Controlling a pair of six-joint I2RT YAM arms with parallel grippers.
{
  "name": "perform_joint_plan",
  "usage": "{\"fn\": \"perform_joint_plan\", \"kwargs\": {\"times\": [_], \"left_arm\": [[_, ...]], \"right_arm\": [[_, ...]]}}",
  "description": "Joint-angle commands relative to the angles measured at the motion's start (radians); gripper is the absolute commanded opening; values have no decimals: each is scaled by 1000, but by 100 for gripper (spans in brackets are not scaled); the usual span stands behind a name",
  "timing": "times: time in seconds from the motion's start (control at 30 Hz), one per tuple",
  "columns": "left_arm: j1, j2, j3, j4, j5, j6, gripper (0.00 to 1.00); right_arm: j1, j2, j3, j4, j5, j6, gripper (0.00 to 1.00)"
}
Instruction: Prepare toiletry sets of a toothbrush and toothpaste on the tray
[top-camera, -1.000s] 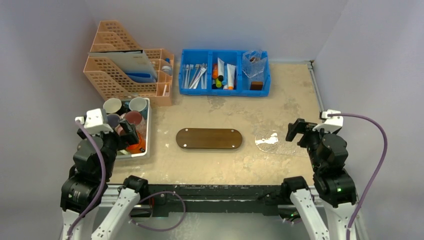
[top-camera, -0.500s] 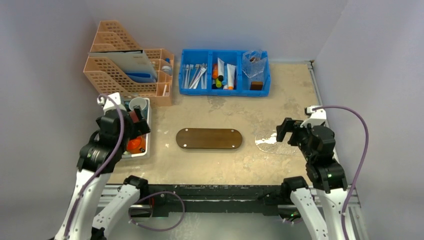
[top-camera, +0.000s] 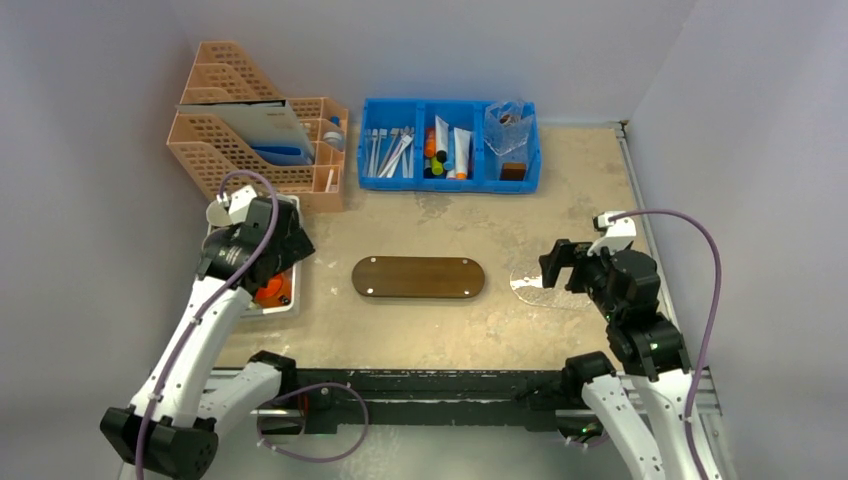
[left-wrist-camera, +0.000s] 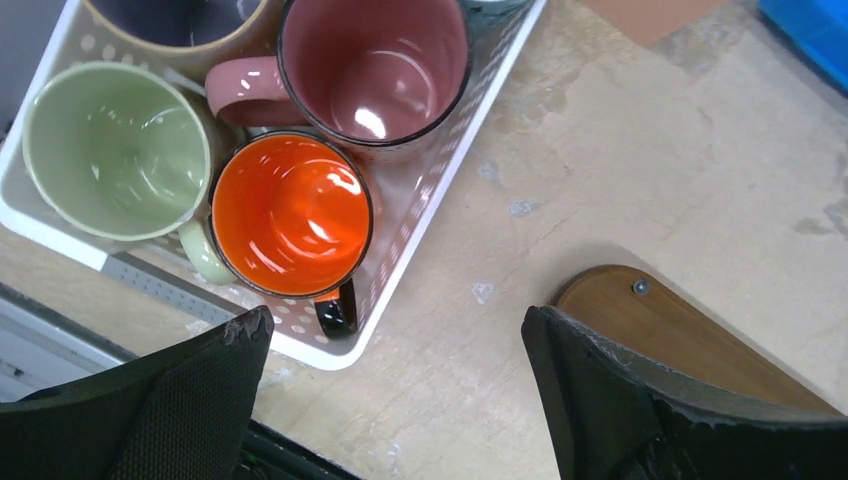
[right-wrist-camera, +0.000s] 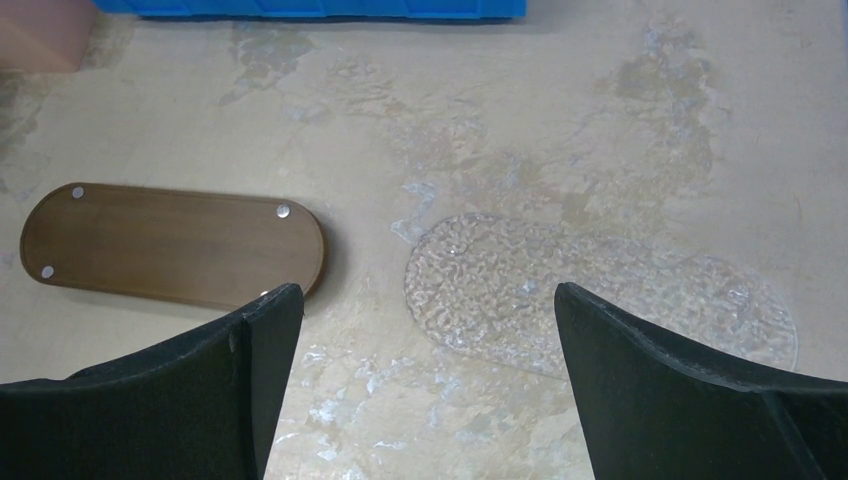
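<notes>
Found left tool (left-wrist-camera: 395, 320) wide open, empty, above white tray (left-wrist-camera: 430, 205) corner; right tool (right-wrist-camera: 428, 292) wide open, empty, over surface (right-wrist-camera: 520, 110) between brown tray (right-wrist-camera: 170, 245) and clear mat (right-wrist-camera: 540, 295).

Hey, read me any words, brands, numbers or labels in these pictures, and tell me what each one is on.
No text can be read anywhere.
Tubes in the blue bin: any print is too small to read.
Papers in the peach file rack: blurred, nothing legible.
Orange mug and wooden tray: no markings visible.

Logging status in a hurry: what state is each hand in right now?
Left hand: open, holding nothing.
Right hand: open, holding nothing.
</notes>
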Motion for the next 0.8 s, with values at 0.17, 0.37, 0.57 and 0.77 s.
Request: {"fn": "perform_joint_plan", "kwargs": {"times": [0.17,0.37,0.57,0.77], "left_arm": [[168,57,-85,54,57,-91,86],[203,119,-115,106,92,-78,75],[212,187,-137,133,59,-75,68],[220,210,-167,200,50,-62,61]], "right_arm": [[48,-6,-13,59,4,-29,99],[70,-14,-18,64,2,-31,99],[76,-23,-19,65,1,-34,99],[76,-18,-20,66,-9,-34,99]]}}
